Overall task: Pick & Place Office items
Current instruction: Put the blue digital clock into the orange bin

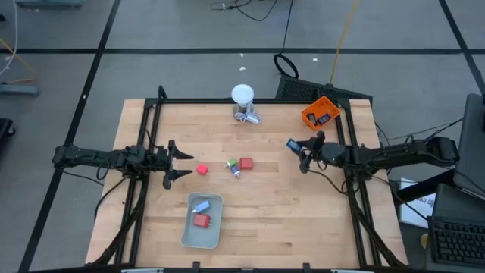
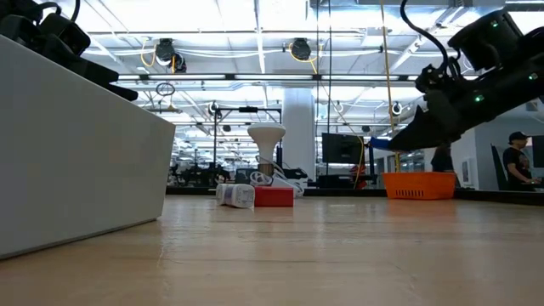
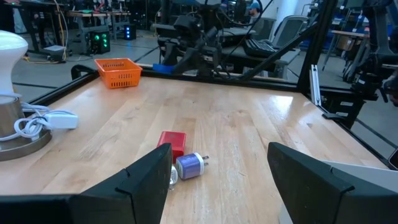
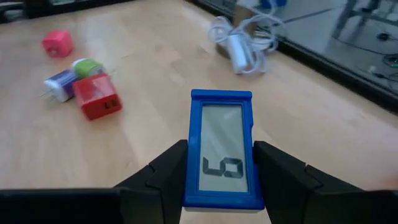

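The wooden table (image 1: 303, 220) fills the middle of the high view, with the pale grey tray (image 1: 187, 231) low and left of centre and the orange bin (image 1: 309, 117) toward the upper right. The left gripper (image 1: 177, 161) hangs at the left of the frame with its fingers spread and nothing between them. The right gripper (image 4: 219, 163), at right of centre in the high view, pinches a blue-framed timer (image 4: 221, 149) by its two long edges, the grey display facing up and showing a digit; it is carried above the boards, just below and left of the bin. This piece looks like a small rigid plastic shell, light, probably smooth along the sides, so I judge a squeeze across the narrow width, near the lower half as now, is the sound hold; pressing on the display would risk it. In the tray lie a red block (image 1: 201, 221) and a light-blue piece (image 1: 201, 205). Loose at the centre of the high view are another red block (image 1: 246, 163), a small plug adapter (image 1: 233, 166) with a green-and-white bit touching it, and a smaller red cube (image 1: 202, 169) just left of them. These look hard and light; the adapter's prongs make it likelier to roll or twist, so its flat flanks suit the fingers best.
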Robot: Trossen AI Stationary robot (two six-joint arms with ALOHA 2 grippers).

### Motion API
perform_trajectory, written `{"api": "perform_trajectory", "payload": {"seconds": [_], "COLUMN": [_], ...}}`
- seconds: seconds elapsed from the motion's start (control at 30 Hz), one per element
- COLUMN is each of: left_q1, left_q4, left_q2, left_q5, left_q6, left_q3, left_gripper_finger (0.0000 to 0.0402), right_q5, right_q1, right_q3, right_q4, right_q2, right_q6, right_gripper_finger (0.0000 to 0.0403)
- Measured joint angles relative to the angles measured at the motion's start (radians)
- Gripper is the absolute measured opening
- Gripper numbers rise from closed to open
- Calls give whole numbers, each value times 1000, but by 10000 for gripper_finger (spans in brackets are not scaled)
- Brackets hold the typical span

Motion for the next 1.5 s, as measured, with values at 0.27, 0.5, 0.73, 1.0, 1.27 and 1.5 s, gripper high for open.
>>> {"api": "perform_trajectory", "payload": {"seconds": [0.27,0.5,0.73,1.0,1.27,1.5], "left_q1": [0,0,0,0,0,0], "left_q4": [0,0,0,0,0,0], "left_q2": [0,0,0,0,0,0], "left_q5": [0,0,0,0,0,0], "left_q6": [0,0,0,0,0,0], "left_q3": [0,0,0,0,0,0], "left_gripper_finger": [269,269,269,269,269,269], "right_q5": [65,65,64,64,63,59], "right_q1": [-55,-126,-193,-273,-369,-432], "right_q3": [0,0,0,0,0,0], "right_q4": [0,0,0,0,0,0], "right_q2": [0,0,0,0,0,0], "right_q6": [52,86,86,86,85,83], "right_gripper_finger": [159,158,160,157,158,160]}}
